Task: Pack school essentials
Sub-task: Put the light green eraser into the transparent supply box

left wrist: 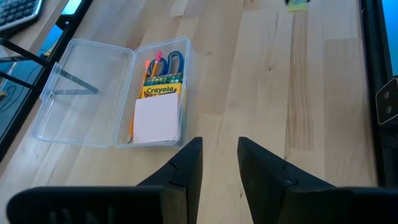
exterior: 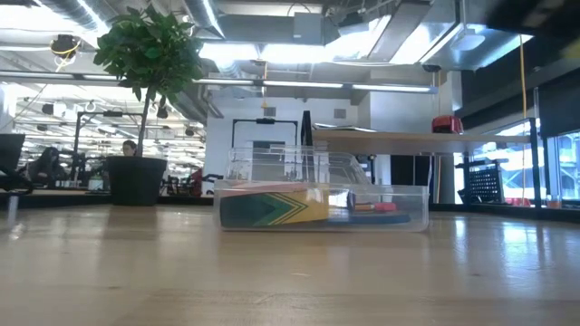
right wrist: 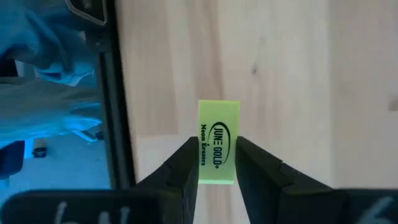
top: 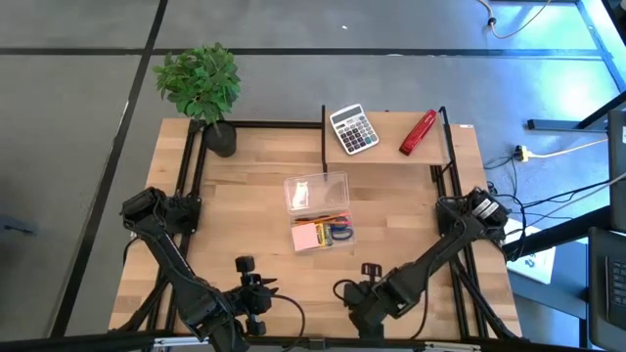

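The right gripper (right wrist: 214, 163), at the near edge right of centre, grasps a neon-yellow eraser (right wrist: 217, 140), a smooth flat block. I think it should be carried far-left, low over the open clear plastic case (top: 320, 208), then dropped beside the pink note pad (left wrist: 156, 121) and crayon box (left wrist: 163, 91). The left gripper (left wrist: 219, 163) waits released near-left

Note pad (top: 309, 237) in case (top: 323, 233), lid (top: 316, 193) behind.
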`<state>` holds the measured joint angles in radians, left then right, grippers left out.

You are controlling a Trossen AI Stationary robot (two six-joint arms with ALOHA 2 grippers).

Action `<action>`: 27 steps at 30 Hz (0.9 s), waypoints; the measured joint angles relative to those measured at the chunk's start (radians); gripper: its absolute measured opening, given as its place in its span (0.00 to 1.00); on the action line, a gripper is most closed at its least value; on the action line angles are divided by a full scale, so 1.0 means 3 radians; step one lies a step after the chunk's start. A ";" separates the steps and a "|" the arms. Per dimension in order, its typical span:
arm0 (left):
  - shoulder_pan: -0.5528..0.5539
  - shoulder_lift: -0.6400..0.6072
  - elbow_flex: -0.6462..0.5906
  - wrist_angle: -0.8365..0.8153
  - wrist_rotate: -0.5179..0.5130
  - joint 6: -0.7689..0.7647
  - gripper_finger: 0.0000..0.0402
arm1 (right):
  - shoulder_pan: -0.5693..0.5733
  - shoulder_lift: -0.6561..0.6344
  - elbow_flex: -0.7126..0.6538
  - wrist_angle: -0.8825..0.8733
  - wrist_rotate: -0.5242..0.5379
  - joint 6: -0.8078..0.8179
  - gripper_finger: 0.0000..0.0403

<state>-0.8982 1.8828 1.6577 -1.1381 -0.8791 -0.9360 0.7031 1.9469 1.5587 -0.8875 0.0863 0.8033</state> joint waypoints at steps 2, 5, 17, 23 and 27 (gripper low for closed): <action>0.0000 0.0000 0.0000 0.0000 0.0003 0.0000 0.23 | -0.0077 0.0000 0.0054 -0.0067 0.0001 -0.0160 0.25; 0.0000 0.0000 0.0000 0.0002 0.0006 -0.0003 0.23 | -0.0216 0.0000 0.0108 -0.0103 0.0012 -0.0420 0.25; 0.0000 0.0000 0.0000 0.0010 0.0007 -0.0018 0.23 | -0.0895 0.0000 0.0118 -0.0273 0.0177 -0.1687 0.25; 0.0000 0.0000 0.0000 0.0011 0.0006 -0.0048 0.23 | -0.1213 0.0000 0.0118 -0.0342 0.0302 -0.2122 0.25; 0.0004 0.0000 0.0000 0.0010 0.0006 -0.0103 0.23 | -0.1356 -0.0001 0.0034 -0.0376 0.0350 -0.2280 0.25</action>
<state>-0.8970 1.8828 1.6577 -1.1351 -0.8772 -0.9668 0.2962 1.9465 1.5690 -1.0005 0.1913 0.1193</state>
